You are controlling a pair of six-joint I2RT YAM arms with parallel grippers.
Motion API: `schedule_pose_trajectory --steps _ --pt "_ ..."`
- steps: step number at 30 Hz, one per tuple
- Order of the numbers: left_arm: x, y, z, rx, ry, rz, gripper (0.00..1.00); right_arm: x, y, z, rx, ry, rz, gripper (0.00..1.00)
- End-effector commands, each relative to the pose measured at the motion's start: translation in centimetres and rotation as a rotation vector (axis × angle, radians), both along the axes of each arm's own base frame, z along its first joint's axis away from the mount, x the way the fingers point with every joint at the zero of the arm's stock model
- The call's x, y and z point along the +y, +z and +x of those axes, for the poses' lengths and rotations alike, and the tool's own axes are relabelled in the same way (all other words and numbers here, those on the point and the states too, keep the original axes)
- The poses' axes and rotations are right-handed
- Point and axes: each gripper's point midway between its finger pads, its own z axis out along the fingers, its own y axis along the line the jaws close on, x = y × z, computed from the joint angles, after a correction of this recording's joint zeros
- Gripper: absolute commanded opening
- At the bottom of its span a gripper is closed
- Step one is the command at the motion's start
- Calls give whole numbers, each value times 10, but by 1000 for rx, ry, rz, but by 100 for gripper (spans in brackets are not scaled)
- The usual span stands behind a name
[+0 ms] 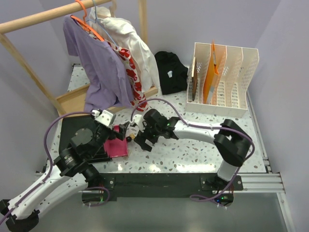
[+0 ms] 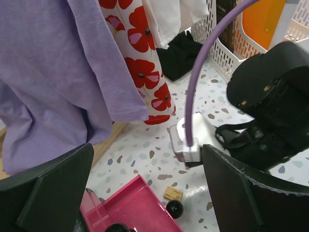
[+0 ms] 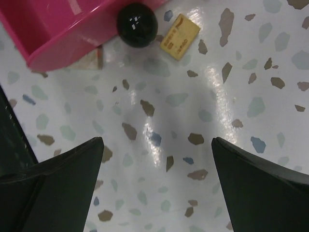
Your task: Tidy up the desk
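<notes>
Gaping, left tool [image 2: 147, 159] and right tool [image 3: 157, 145] crowd pink tray [image 3: 63, 29], ball [image 3: 137, 24], perhaps eraser [image 3: 180, 36].

pink plastic tray [image 3: 58, 29] lying on white speckled terrazzo desk [image 3: 193, 159] | glossy black ball [image 3: 137, 24] just beside tray rim | small tan rectangular block [image 3: 180, 42] beside ball | right gripper [image 3: 157, 140] spread wide

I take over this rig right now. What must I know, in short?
Left gripper: open, empty, by the pink tray.
Right gripper: open, empty, above the desk near the black ball and small tan block.
Both lie on the desk beside the tray, not in it.
Done: nothing evident.
Left, probably: put them in the tray.
</notes>
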Motion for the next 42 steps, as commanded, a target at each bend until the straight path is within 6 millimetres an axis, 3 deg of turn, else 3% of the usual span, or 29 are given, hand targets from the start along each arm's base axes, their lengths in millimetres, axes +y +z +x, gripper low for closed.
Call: schedule_pose_trajectory --steps 1,6,12,17,20,23,27,33,40,42 --pt "9 16 6 -55 53 -14 100 38 15 41 -26 -256 118 99" --pt "9 14 4 -63 47 -10 100 52 1 47 -11 -319 134 97" --pt "7 12 5 -51 38 7 100 56 -10 55 -32 -361 111 88" --pt "7 11 5 -50 37 10 100 51 -5 62 -72 -406 106 77" --pt "5 9 6 -45 32 17 100 52 -4 60 -67 -388 105 65" --pt "1 4 7 -27 18 34 100 63 -7 51 -25 -340 117 66" --pt "-3 -1 9 -8 9 53 100 77 -5 41 3 -295 124 73" --pt "-4 -3 10 -2 9 63 100 86 -12 48 -2 -306 104 75" --pt "-2 -2 10 -6 15 63 100 89 -29 50 22 -315 64 72" --pt "-1 -1 10 -10 18 59 100 84 -34 52 10 -336 40 64"
